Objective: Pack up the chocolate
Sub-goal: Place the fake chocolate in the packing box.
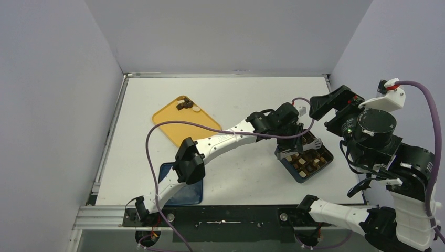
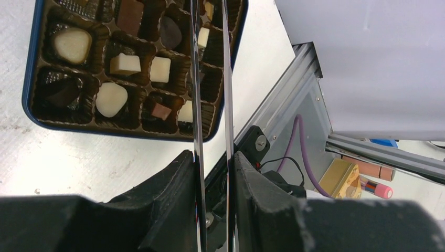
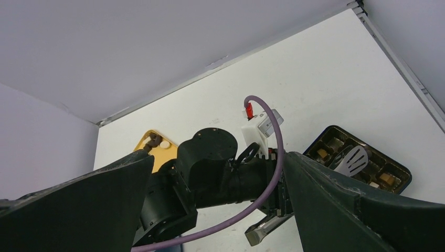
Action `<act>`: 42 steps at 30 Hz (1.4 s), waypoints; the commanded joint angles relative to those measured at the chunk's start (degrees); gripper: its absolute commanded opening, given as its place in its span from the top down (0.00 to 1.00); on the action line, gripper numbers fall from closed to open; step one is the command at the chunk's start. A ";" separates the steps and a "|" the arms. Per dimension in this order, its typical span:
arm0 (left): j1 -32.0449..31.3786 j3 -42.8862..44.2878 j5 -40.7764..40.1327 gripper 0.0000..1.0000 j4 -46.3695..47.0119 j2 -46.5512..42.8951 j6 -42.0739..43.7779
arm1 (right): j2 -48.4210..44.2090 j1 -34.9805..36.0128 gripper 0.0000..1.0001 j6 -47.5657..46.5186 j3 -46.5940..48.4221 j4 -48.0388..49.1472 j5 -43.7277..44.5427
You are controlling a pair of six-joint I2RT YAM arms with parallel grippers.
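Table [image 1: 236, 100]: walled at the left, back and right. Your bare white surface shows between the orange tray and the box, with the left arm stretched above it.
Orange tray [image 1: 181, 126]: far left. A few pieces of chocolate [image 1: 184, 105] lie at its far corner.
Blue tray [image 1: 189, 193]: at the near edge, partly under the left arm.
Box [image 2: 31, 113]: near the right edge, set at an angle. Most of the chocolate sits in its brown cups.
Right gripper [image 3: 219, 157]: your jaws stand fully spread and grasp nothing, raised beside the box.
Left gripper [image 2: 214, 157]: your pads are clenched on the tongs.
Tongs [image 2: 195, 79]: both metal arms are pinched nearly parallel, with the tips over the box.
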 commanded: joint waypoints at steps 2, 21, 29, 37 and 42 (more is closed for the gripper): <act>0.57 5.23 1.30 0.74 2.31 2.29 -0.43 | 0.28 -0.22 0.00 -0.36 2.48 -0.88 0.69; 1.22 5.62 3.95 0.64 2.48 4.24 -0.37 | 0.24 -0.25 0.00 1.41 1.09 -0.55 0.24; 2.59 6.67 1.25 0.70 1.80 0.92 -0.63 | -0.46 -0.21 0.00 1.17 0.67 0.12 0.60; 5.61 2.19 -7.74 0.70 -2.69 -7.83 1.44 | -0.80 -0.12 0.00 0.54 -0.76 2.31 -0.17; 10.81 -5.11 -15.01 0.70 -8.64 -15.72 3.12 | -0.73 -0.13 0.00 0.63 -3.36 4.61 -1.24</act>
